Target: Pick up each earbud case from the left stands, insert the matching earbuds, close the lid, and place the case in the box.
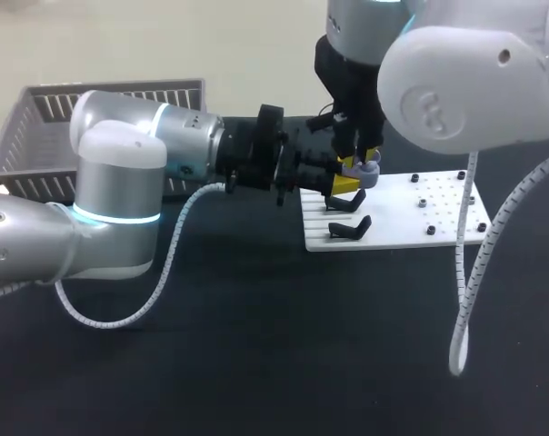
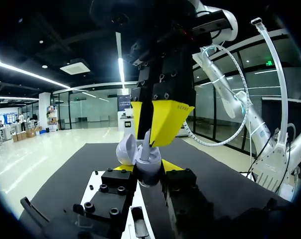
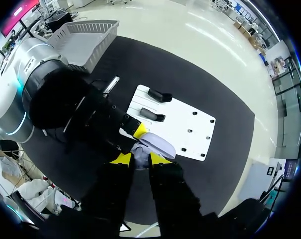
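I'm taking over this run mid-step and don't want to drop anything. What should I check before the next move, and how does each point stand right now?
1. Left pincer shut on the earbud case: ok, a yellow tip on each side of it.
2. Lid open: ok.
3. Earbud standing in the case, stem up: ok. Fully seated: cannot tell.
4. Right pincer's hold on that earbud: cannot tell.
5. Case ready for the basket: not ok, the lid is open and the right pincer is directly above the case.
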Tool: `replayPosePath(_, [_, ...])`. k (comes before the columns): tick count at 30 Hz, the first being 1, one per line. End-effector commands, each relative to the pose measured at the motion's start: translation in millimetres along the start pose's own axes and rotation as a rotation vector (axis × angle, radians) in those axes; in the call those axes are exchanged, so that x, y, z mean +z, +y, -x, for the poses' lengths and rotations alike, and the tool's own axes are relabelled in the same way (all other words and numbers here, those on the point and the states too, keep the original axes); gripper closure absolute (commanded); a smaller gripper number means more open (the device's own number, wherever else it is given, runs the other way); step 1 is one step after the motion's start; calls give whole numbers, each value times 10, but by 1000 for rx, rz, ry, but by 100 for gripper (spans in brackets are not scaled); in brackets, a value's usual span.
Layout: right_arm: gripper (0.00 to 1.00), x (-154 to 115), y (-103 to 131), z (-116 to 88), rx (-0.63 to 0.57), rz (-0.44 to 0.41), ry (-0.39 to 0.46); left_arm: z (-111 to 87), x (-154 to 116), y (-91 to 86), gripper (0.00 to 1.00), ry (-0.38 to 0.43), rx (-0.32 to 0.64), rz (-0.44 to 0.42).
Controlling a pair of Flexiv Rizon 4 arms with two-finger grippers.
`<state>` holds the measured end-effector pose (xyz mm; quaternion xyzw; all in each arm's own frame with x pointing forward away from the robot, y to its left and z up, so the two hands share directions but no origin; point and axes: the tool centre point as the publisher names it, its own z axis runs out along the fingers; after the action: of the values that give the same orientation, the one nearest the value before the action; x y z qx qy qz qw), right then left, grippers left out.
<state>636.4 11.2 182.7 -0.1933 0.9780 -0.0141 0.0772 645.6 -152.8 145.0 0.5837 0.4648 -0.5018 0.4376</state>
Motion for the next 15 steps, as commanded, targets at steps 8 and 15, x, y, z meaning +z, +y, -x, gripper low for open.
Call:
replayPosePath(8, [100,3,-36,16,5,-8,8,1,-4,-7,100,2,0,2])
replayPosePath(15, [100,53,-39,36,5,-8,19,1,-4,-7,100,2,0,2])
